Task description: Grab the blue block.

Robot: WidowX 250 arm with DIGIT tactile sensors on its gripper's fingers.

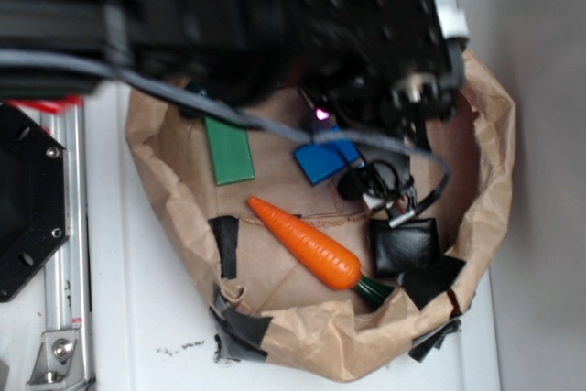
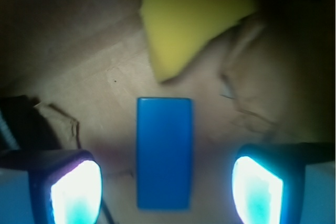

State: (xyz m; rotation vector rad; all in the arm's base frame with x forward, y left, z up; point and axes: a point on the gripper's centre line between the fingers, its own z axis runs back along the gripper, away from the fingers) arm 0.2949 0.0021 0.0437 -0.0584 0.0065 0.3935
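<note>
The blue block lies flat on brown paper, its long side pointing away from me in the wrist view. My gripper is open, with one glowing finger pad on its left and the other on its right. There is a clear gap on each side and neither pad touches the block. In the exterior view the blue block lies in the middle of a brown paper bowl, partly under the dark, blurred arm. My gripper hangs just above it there, its fingers hard to make out.
A green block lies left of the blue one. An orange carrot lies in front. A black square piece and cables sit to the right. A yellow piece lies beyond the block. The crumpled paper walls rise all around.
</note>
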